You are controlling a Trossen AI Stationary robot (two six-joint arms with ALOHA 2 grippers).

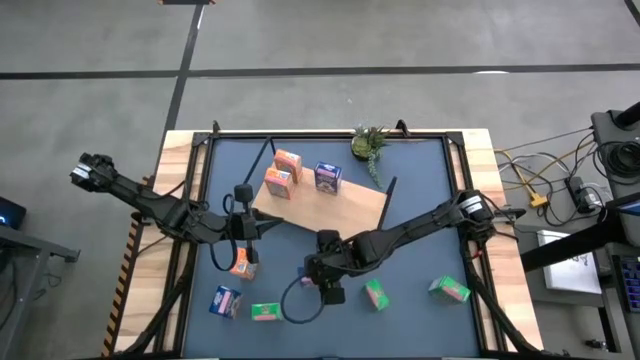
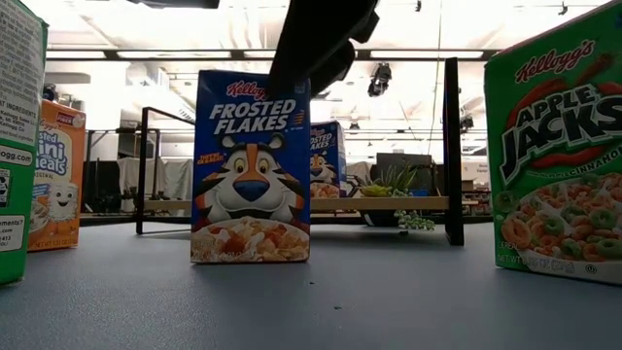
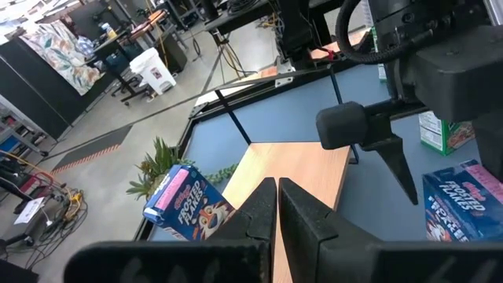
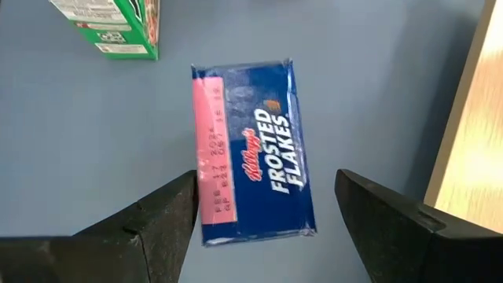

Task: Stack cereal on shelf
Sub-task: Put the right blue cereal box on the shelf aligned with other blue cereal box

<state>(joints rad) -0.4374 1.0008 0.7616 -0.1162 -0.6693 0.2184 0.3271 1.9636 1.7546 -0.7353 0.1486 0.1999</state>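
While the right arm reaches in from the right edge of the tabletop [image 1: 420, 190] with its elbow bent low, the right gripper [image 4: 263, 206] points down at a slant over an upright Frosted Flakes box [image 4: 251, 153], jaws spread wide on either side of its top and not touching it. That box stands on the dark blue tabletop just in front of the shelf [image 1: 325, 200], a flat light-wood board with thin black frame legs, lying at a slant.

From the left side the left arm stretches across, its left gripper [image 3: 277, 206] at the shelf's near-left corner, jaws fully closed and nothing held.

Nine small glossy cardboard boxes can be counted from above. Three sit on the shelf: two orange-red boxes [image 1: 283, 172] and one blue box [image 1: 327, 177]. Six are on the tabletop: an orange box [image 1: 242, 263] by the left gripper, the blue one under the right gripper, another blue box [image 1: 226, 301], and three green Apple Jacks boxes [image 1: 376, 294]. A small potted plant [image 1: 368, 142] stands at the far edge.
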